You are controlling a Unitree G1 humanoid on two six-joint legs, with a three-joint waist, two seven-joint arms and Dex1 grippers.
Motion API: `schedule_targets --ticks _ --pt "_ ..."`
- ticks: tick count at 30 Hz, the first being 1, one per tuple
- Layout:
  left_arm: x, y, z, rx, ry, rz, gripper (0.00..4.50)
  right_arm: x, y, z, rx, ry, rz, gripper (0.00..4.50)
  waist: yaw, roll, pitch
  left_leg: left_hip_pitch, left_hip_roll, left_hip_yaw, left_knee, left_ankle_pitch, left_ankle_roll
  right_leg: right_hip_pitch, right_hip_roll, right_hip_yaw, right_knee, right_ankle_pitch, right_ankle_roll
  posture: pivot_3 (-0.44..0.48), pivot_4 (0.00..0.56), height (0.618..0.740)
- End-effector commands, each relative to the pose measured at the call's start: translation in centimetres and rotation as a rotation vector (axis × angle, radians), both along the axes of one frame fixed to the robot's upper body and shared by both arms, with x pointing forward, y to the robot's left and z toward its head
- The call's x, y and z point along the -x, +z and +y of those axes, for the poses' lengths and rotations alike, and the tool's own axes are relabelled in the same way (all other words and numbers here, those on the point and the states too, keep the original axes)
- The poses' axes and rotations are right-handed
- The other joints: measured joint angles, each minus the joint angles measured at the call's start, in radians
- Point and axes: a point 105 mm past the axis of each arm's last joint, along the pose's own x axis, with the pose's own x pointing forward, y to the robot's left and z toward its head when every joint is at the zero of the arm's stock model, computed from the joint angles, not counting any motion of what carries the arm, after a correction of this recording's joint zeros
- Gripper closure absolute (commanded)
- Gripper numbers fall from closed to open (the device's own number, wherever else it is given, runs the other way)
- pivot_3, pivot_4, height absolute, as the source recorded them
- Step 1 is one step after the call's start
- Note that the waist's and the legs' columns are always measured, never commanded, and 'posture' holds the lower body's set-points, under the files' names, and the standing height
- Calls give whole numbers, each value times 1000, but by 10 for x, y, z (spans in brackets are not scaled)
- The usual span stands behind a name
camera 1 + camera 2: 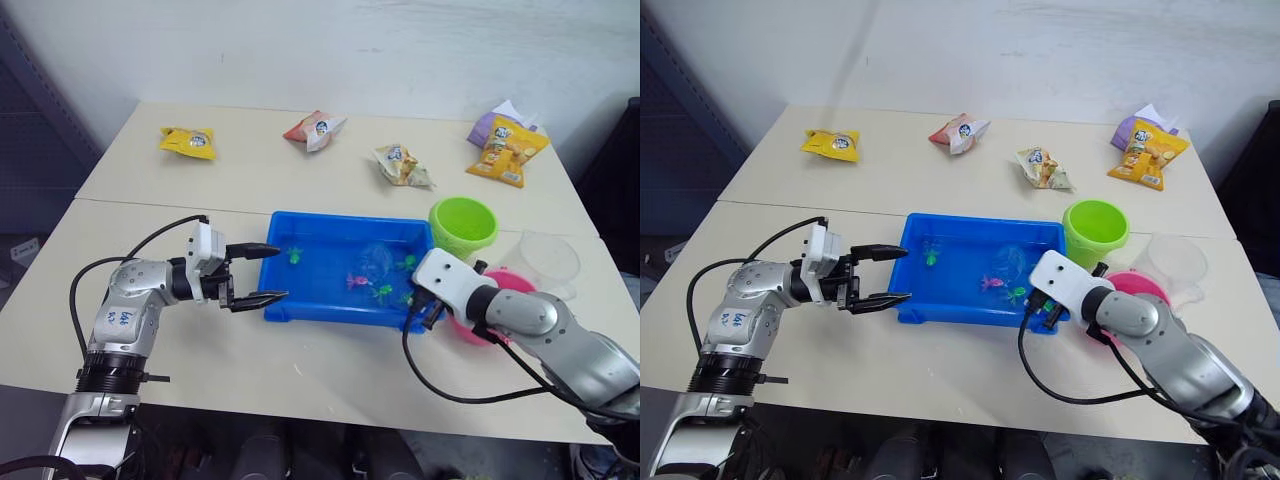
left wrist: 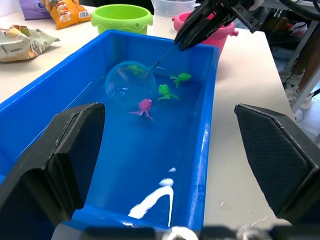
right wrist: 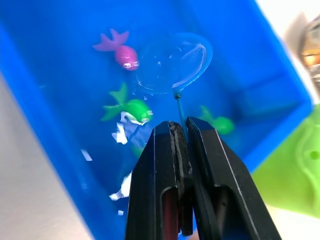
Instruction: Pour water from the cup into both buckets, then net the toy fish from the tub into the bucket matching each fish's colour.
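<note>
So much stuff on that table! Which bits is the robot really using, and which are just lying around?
In use: blue tub, net, pink fish, green fish. Not in use right now: green bucket, pink bucket, clear cup.

Just lying about: yellow snack bag, red-and-white bag, pale bag, orange bag, purple bag.

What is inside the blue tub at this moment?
Inside the tub: water, the net held by the right gripper, one pink fish and some green fish. The right arm covers one corner.

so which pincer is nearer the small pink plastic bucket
Right. The right pincer sits at the tub's near right corner, just beside the small pink plastic bucket; the left pincer is at the blue plastic tub's left end.
</note>
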Motion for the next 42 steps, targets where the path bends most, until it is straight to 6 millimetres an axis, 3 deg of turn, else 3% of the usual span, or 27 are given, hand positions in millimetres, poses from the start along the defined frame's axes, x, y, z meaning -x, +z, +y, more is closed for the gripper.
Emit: schedule_targets --ticks 1,6,11,17,27,30,42 --pt "2 5 4 9 13 -37 41 6 12 13 -99 21 18 4500 0 0 0 0 0 0 0 0 0 0 0 0 0 0 0 0 150 738" --pt "3 7 2 10 17 -43 41 9 15 22 -288 -16 99 4500 -2 0 0 0 0 -1 0 0 0 0 0 -1 1 0 0 0 150 738" --pt "2 13 1 10 30 -59 41 13 32 23 -505 -66 150 4500 -1 0 0 -1 0 -2 0 0 0 0 0 -2 1 0 0 0 150 738" --pt "1 20 -3 25 27 -66 41 21 41 13 -596 -103 168 4500 -1 0 0 -2 0 -2 0 0 0 0 0 -2 1 0 0 0 150 738" --pt "-3 39 -32 85 -69 -86 41 52 65 -39 -701 -210 18 4500 2 0 0 -4 -1 -3 0 0 1 0 0 -3 1 1 1 0 150 738" --pt "-4 43 -46 96 -124 -85 41 75 61 -69 -672 -309 19 4500 6 0 0 -4 -1 -3 -1 0 2 1 0 -3 0 1 2 0 150 738" --pt "-10 42 -64 94 -218 -78 41 131 62 -132 -670 -543 -149 4500 4 0 0 -1 -1 -1 -2 0 3 1 1 0 -1 1 2 0 150 738"
